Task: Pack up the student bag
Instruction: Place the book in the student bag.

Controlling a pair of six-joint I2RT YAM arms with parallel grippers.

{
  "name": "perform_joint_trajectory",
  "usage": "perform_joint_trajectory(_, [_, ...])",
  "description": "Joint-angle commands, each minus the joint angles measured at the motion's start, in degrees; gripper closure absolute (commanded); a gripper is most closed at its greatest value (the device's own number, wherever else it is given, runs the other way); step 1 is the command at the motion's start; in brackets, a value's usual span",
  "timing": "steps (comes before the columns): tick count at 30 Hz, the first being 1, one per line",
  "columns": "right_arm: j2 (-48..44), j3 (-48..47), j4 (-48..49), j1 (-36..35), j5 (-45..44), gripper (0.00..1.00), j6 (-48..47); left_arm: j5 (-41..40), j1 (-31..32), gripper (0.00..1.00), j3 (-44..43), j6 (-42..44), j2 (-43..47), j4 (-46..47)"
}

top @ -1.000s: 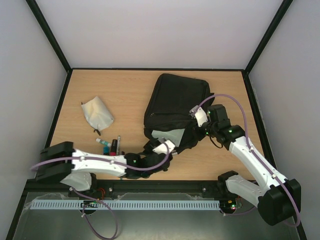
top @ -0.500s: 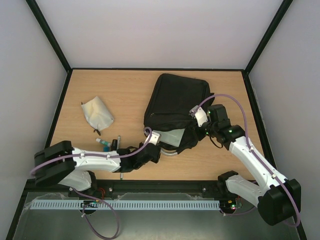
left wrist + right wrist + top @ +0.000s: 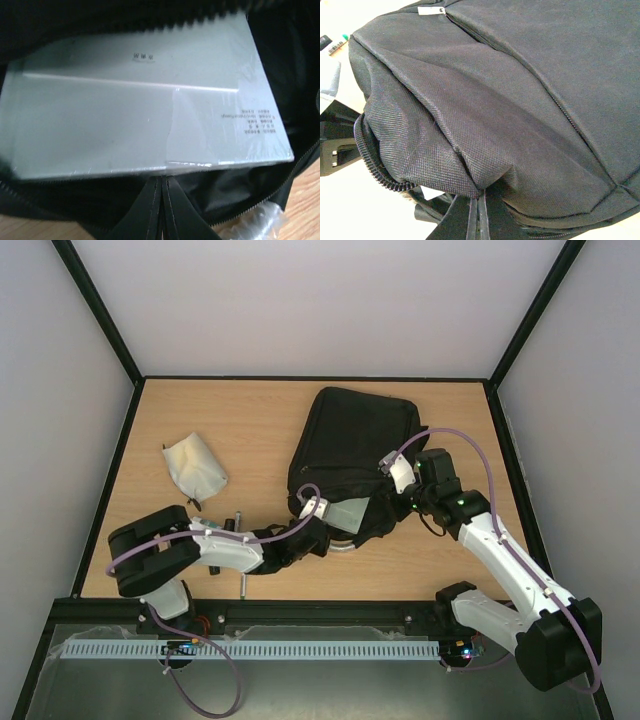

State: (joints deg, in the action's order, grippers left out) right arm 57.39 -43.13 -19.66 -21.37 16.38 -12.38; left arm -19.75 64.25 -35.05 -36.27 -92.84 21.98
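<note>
— How does the left gripper stand?

— Its two fingers are pressed together with only a thin line between them, and I see nothing held in them. The tips are at the near edge of a grey flat box. The box is wrapped in clear film and lies in the unzipped mouth of the student bag.

— And the right gripper?

— Also closed. It pinches a fold of the black fabric at the rim of the bag, beside the zipper teeth, on the right side of the mouth.

— Where is the bag itself?

— It lies flat on the wooden table, in the middle toward the right, with the mouth facing the arms. From above, part of the box shows there.

— What is around it?

— A beige pouch lies well apart to the left. Some pens are near the left arm, between pouch and bag.
</note>
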Motion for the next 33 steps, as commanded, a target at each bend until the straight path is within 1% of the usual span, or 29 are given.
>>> perform_joint_trajectory(1, [-0.95,-1.04,2.03,0.53,0.62,0.99,-0.34,-0.72,-1.06,0.98,-2.82,1.97,-2.67,6.75])
perform_joint_trajectory(6, [-0.70,-0.82,2.08,0.56,0.69,0.99,-0.77,-0.39,-3.01,0.98,-8.28,4.60,-8.64,10.60])
perform_joint_trajectory(10, [-0.86,-0.64,2.26,0.51,0.58,0.99,-1.00,0.39,-4.81,0.98,-12.77,5.08,-14.09,13.41])
perform_joint_trajectory(15, [-0.87,-0.64,2.26,0.51,0.47,0.99,-0.98,-2.12,-5.90,0.97,-15.64,4.96,-18.19,18.14])
perform_joint_trajectory(20, [-0.70,-0.55,2.35,0.61,-0.10,0.99,-0.98,-0.49,-6.79,0.97,-18.03,5.11,-21.85,20.45])
perform_joint_trajectory(23, [-0.74,-0.46,2.35,0.57,-0.30,0.99,-0.98,-0.54,-5.72,0.98,-16.95,6.33,-19.30,20.24])
perform_joint_trajectory(27, [-0.70,-0.54,2.51,0.61,-0.12,0.99,-1.05,-2.90,-2.72,0.98,-13.65,7.07,-12.38,16.93])
perform_joint_trajectory(31, [-0.83,-0.57,2.44,0.57,-0.12,0.99,-1.09,-3.05,-0.74,0.98,-10.99,1.28,-7.44,10.71])
perform_joint_trajectory(33, [-1.03,-0.50,2.43,0.62,-0.01,0.99,-0.99,-3.58,0.13,0.98,-8.85,-2.17,-5.86,9.93])
